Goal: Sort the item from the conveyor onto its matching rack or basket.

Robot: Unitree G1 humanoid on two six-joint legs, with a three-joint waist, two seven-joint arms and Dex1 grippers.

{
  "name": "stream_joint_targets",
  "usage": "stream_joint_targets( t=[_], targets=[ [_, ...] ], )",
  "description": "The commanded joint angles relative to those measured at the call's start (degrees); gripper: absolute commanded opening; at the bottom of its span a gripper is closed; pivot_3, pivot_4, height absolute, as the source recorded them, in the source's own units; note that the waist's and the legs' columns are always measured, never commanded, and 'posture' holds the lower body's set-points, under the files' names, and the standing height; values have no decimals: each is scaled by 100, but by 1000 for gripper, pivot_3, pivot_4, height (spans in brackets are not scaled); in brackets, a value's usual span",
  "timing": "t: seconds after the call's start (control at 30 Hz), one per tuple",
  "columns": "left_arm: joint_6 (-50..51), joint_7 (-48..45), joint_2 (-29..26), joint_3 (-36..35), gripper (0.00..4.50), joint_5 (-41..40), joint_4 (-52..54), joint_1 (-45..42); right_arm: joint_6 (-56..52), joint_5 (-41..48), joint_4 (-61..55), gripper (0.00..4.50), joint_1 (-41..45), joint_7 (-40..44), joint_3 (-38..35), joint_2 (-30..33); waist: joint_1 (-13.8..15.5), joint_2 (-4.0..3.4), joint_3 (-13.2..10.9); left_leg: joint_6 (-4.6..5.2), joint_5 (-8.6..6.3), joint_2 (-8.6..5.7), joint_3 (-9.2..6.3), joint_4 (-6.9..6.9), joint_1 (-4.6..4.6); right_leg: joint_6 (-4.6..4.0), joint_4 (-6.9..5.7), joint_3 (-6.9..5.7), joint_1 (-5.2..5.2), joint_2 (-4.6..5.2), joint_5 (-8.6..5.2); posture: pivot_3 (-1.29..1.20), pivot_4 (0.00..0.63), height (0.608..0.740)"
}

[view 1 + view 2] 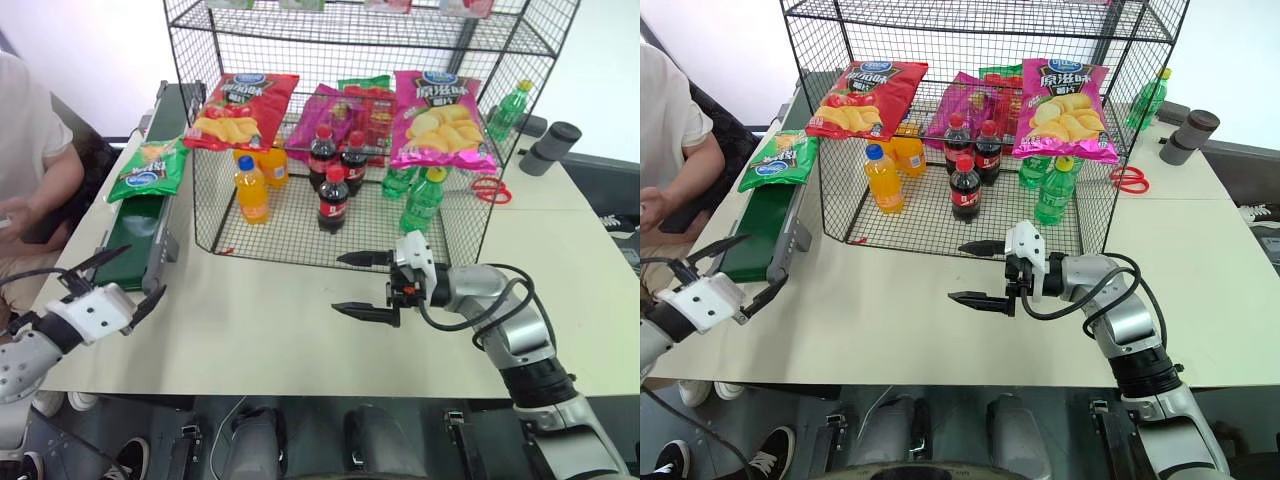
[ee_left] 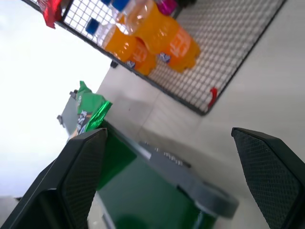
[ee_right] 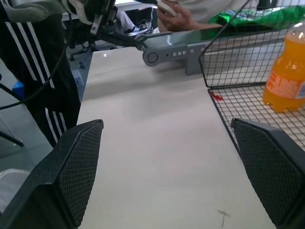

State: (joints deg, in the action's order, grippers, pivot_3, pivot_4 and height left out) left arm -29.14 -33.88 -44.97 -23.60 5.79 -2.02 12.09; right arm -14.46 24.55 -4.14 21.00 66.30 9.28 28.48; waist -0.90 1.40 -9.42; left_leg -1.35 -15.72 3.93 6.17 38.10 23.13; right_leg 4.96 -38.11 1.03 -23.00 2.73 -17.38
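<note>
Conveyor, green chip bag lengthwise along belt

Silver-grey right arm with looping black cables ends in a white-bodied, black-fingered right gripper.

A red chip bag and a pink chip bag are hung side by side, with a magenta snack packet seen between them. Below them, 2 orange soda bottles are stood to the left, 3 dark cola bottles in the middle, and green soda bottles to the right. A further green bottle is stood farther right. On the pale surface, red scissors and a grey cylindrical device are laid. A person in a white sleeve is seated at the left edge.
</note>
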Motion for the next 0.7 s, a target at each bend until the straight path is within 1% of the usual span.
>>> stream_joint_targets(
  t=[0.03,0.17,0.23,0.37,0.47,0.63,0.7],
  targets=[
    [-357,331,-127,-179,4500,280,-118,139,77,10,-43,4491,108,11,-14,-63,0,0,0,0,0,1,1,0,1,0,0,0,-2,1,0,0,150,740],
    [-525,555,-270,-302,4500,442,-357,292,101,-29,-53,4491,105,49,42,-84,-2,0,0,0,0,3,2,0,8,0,-2,0,-10,3,0,0,150,740],
    [-580,733,-214,-353,4500,502,-294,418,142,-81,-12,4491,108,63,59,-82,-4,0,0,1,0,4,2,0,10,0,-2,0,-12,4,0,0,150,740],
    [-773,1104,-168,-433,4500,867,-162,720,194,-127,36,4491,90,29,103,-144,-15,0,0,1,-1,5,4,-1,11,0,-2,1,-14,6,0,0,150,740],
    [-808,1344,-249,-514,4500,1108,-234,865,197,-139,10,4491,92,29,147,-211,-11,0,0,1,0,7,4,-1,11,0,-3,0,-15,4,0,0,150,740],
    [-780,1688,-382,-504,4500,1441,-568,929,288,-220,140,4491,200,26,168,-319,-11,0,1,1,-1,6,7,-1,11,-1,-4,0,-16,4,0,0,150,740],
    [-703,1878,-411,-500,4500,1597,-635,863,169,-142,76,4491,208,21,185,-359,-11,0,0,1,0,6,9,-1,11,-1,-4,0,-17,5,0,0,150,740]
  ],
)
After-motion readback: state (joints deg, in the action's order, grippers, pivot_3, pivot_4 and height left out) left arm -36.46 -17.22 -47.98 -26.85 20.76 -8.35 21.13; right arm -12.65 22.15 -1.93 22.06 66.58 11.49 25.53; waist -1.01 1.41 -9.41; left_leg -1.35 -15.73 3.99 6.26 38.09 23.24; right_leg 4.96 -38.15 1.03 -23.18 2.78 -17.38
